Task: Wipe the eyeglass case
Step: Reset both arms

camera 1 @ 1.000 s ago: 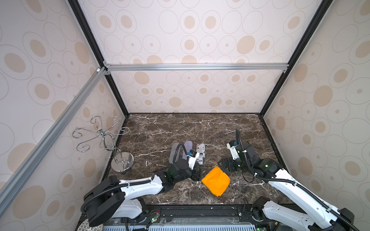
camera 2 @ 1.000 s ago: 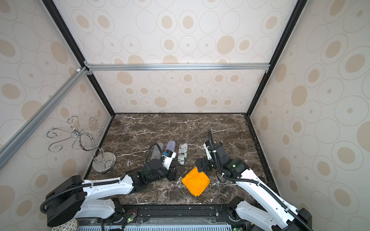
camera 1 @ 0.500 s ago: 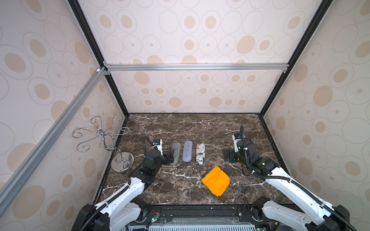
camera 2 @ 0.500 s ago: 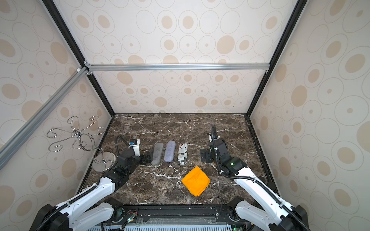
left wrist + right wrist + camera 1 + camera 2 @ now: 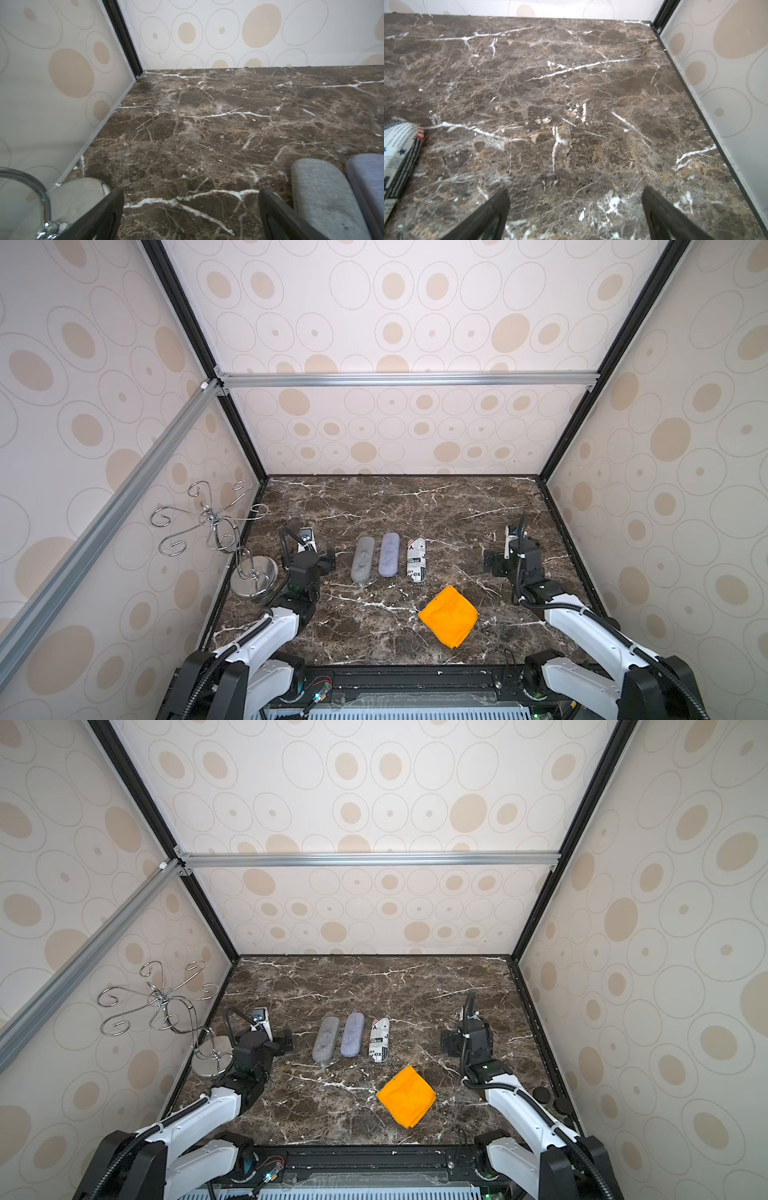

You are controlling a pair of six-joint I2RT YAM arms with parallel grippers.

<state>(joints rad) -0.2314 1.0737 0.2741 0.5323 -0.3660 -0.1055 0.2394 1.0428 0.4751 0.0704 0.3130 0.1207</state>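
While grey case [image 5: 363, 559], blue case [image 5: 389, 554], newsprint case [image 5: 416, 560] lie side by side on desk [image 5: 415, 506], orange cloth [image 5: 448, 616] near, apart; chrome hook stand [image 5: 251, 578] at left edge. Wide, empty: left fingers [image 5: 99, 214], right fingers [image 5: 483, 216].

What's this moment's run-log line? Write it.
left gripper open, empty | right gripper open, empty | grey case, blue case, printed case in row | cloth unheld

On the table [image 5: 415, 506] a row is formed: left case [image 5: 363, 559], middle case [image 5: 389, 554], right case [image 5: 416, 560]. The cloth [image 5: 448, 616] is laid before the right case. The hook stand [image 5: 254, 581] is set far left.
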